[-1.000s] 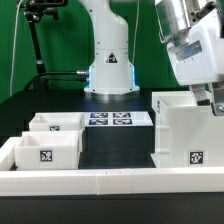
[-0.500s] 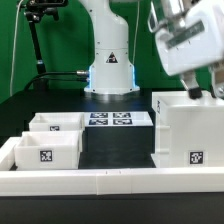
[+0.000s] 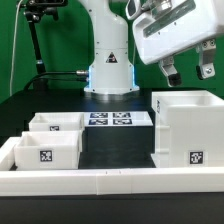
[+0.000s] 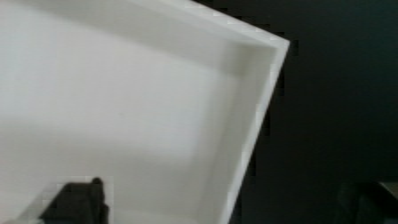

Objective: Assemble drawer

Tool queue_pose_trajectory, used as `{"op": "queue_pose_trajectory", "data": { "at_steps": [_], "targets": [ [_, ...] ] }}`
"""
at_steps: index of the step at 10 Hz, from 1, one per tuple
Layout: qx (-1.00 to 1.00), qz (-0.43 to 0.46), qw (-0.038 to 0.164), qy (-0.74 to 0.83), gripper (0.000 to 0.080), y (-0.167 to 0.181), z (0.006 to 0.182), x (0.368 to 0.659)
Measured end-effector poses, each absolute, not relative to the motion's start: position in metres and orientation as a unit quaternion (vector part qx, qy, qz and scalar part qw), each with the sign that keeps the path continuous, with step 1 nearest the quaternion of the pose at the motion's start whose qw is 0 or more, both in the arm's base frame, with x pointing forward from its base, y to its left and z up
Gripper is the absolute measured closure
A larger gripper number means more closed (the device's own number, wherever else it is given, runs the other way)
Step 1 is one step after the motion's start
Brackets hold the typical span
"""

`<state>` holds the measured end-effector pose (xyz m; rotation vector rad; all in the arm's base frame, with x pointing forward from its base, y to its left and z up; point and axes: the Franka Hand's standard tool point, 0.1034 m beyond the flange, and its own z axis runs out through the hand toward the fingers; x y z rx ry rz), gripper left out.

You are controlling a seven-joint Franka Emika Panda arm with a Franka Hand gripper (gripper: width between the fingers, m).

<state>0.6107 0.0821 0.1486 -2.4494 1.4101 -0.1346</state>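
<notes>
The tall white boxy casing [image 3: 188, 132] stands at the exterior view's right, open side up, with a tag on its front. Two small white trays sit at the left, one behind [image 3: 56, 123] and one in front [image 3: 46, 151], each tagged. My gripper [image 3: 190, 71] hangs above the casing, clear of it, jaws apart and empty. In the wrist view the casing's white inside and rim [image 4: 134, 100] fill most of the picture. One dark fingertip [image 4: 75, 200] shows over it, and the other is barely visible against the dark table.
The marker board [image 3: 112, 119] lies flat between the trays and the casing. Low white rim walls [image 3: 110, 181] run along the front and left. My arm's base [image 3: 110, 65] stands behind, and a camera stand [image 3: 38, 40] is at the back left.
My gripper has risen from the casing's far right wall and shifted to the exterior view's left, now well above the casing. The casing and trays have not moved.
</notes>
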Motion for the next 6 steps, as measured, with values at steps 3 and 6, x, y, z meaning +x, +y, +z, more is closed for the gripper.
{"op": "queue_pose_trajectory", "data": {
  "at_steps": [3,6],
  "targets": [
    [-0.959,-0.058,0.12,0.251,0.0151,0.045,0.15,0.598],
    [-0.989,-0.079,0.102,0.069,0.0151,0.002,0.149,0.585]
  ]
}}
